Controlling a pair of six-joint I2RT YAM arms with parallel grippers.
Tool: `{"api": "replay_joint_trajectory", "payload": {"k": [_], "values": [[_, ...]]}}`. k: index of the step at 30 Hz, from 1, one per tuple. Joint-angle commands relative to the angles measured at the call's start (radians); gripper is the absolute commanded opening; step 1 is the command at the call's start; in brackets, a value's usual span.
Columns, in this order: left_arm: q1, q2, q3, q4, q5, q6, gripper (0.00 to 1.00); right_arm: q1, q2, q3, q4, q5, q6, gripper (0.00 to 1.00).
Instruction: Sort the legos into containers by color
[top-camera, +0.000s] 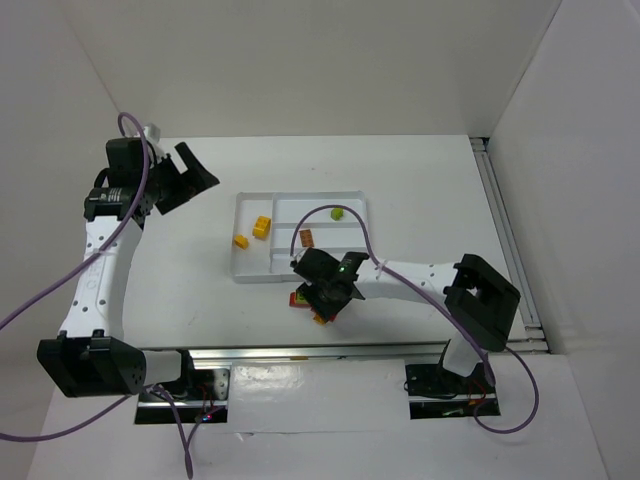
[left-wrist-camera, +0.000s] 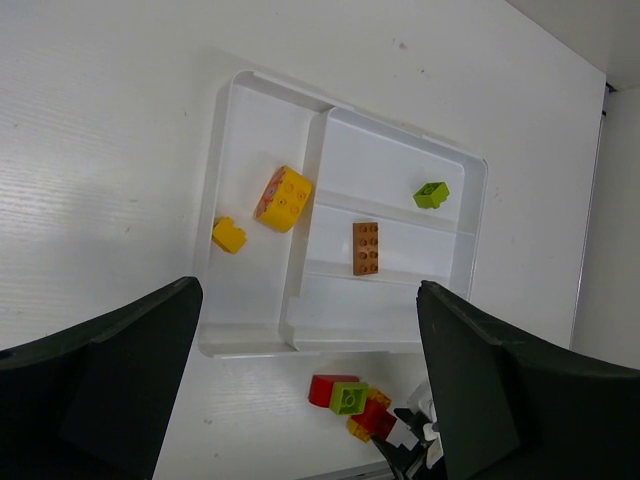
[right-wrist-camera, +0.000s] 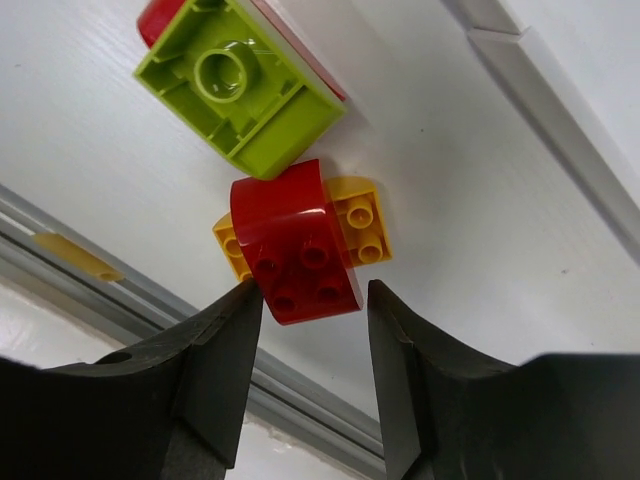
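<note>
Pick in hand: my right jaws (right-wrist-camera: 308, 300) stand narrow on either side of the red brick (right-wrist-camera: 295, 250), which sits on a yellow-orange brick (right-wrist-camera: 362, 220) on the table (top-camera: 420, 180) just before the tray (top-camera: 300, 194); whether they grip it I cannot tell. The next move calls for a firm squeeze and straight lift, and I judge the pair may rise joined and need splitting, with the green brick (right-wrist-camera: 240, 85) just beside crowding the spot. My left jaws (top-camera: 190, 172) hang wide and bare, well apart.
</note>
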Motion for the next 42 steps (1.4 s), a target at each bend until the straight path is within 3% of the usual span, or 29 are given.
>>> {"api": "replay_joint_trajectory", "payload": {"k": [1, 7, 12, 15, 19, 23, 27, 28, 31, 32, 38, 42], "values": [[-0.004, 0.012, -0.003, 0.04, 0.028, -0.016, 1.0, 0.01, 0.032, 0.039, 0.016, 0.04, -0.003, 0.54], [-0.004, 0.012, -0.012, 0.04, 0.028, -0.016, 1.0, 0.01, 0.053, 0.071, 0.016, 0.061, -0.012, 0.57], [-0.004, 0.012, -0.012, 0.04, 0.028, -0.016, 1.0, 0.01, 0.043, 0.094, 0.007, 0.081, -0.012, 0.34], [-0.004, 0.012, -0.021, 0.04, 0.04, -0.016, 1.0, 0.01, 0.023, 0.103, -0.015, 0.09, -0.012, 0.25], [-0.015, 0.032, -0.021, 0.04, 0.073, 0.02, 1.0, 0.01, -0.032, 0.116, -0.053, 0.121, 0.008, 0.2], [-0.015, 0.093, 0.069, 0.008, 0.129, 0.114, 0.94, 0.01, -0.156, 0.137, -0.111, 0.135, 0.069, 0.2], [-0.065, 0.112, 0.092, 0.029, 0.227, 0.194, 0.93, -0.122, -0.255, 0.191, -0.111, -0.058, 0.078, 0.2], [-0.079, 0.112, 0.092, 0.04, 0.275, 0.194, 0.93, -0.203, -0.267, 0.2, -0.095, -0.112, 0.078, 0.2], [-0.137, 0.101, 0.04, 0.112, 0.37, 0.22, 0.93, -0.346, -0.309, 0.214, -0.012, -0.397, 0.113, 0.2], [-0.15, 0.091, 0.019, 0.141, 0.398, 0.235, 0.95, -0.448, -0.318, 0.202, 0.017, -0.574, 0.126, 0.2], [-0.263, 0.043, -0.034, 0.327, 0.541, 0.318, 0.98, -0.758, -0.358, 0.108, 0.295, -1.076, 0.334, 0.2], [-0.37, 0.101, 0.031, 0.318, 0.593, 0.389, 0.98, -0.768, -0.356, 0.117, 0.421, -1.141, 0.411, 0.2]]}}
